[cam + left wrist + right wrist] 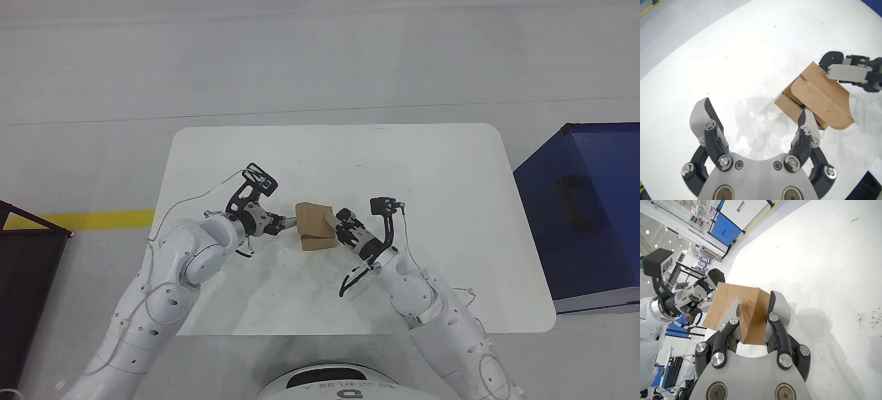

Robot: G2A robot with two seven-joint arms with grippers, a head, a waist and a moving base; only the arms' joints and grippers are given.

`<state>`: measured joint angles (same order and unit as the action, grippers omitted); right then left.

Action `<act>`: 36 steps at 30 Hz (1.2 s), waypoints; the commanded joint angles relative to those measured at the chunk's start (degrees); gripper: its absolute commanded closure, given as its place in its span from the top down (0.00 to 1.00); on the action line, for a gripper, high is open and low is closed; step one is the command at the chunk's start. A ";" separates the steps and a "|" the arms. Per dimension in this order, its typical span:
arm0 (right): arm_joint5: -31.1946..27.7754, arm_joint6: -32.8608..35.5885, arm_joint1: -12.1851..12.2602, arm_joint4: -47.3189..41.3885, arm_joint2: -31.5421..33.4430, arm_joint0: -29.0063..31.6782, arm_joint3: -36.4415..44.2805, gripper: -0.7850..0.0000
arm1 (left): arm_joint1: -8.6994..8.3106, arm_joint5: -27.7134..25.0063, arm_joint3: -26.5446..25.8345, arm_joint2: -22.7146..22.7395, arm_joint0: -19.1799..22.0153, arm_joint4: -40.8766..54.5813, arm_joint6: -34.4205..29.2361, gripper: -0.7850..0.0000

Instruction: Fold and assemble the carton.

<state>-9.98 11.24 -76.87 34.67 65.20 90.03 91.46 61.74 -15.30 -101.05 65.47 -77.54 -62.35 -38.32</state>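
The right gripper (pixel 755 300) is clamped on one wall of the carton (pixel 730 298) and holds it near the middle of the table (pixel 450 180). Whether the carton rests on the table or hangs just above it cannot be told. On the opposite side, the left gripper (pixel 755 108) is spread wide. One finger touches the carton's open end just under the loose flap (pixel 821 94), and the other is well apart from it. The carton's walls already seem squared up into a box. The flap still stands open over that end, so folding it down and tucking it in looks like the work left.
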 commanded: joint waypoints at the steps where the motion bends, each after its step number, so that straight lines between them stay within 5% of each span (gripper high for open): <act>1: 0.23 -0.39 0.03 0.56 -0.13 0.21 0.17 0.44 | 0.11 0.49 0.06 -0.58 0.19 -0.37 -0.39 1.00; 12: 0.10 -2.13 0.31 1.72 -0.15 1.60 1.07 0.44 | -0.06 2.41 1.10 3.02 0.13 1.58 -0.29 1.00; 20: 0.55 -2.45 0.41 2.38 -0.63 1.76 1.47 0.44 | -0.79 -1.45 -3.94 6.49 -3.76 4.03 0.37 1.00; 36: -0.24 -1.46 0.77 3.41 -1.43 2.24 2.33 0.42 | 0.33 2.42 -2.53 -0.29 -1.18 -3.39 0.26 1.00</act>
<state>-10.38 9.78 -76.09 38.06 63.83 92.33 93.82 62.04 -12.90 -103.65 65.27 -78.80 -65.68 -38.03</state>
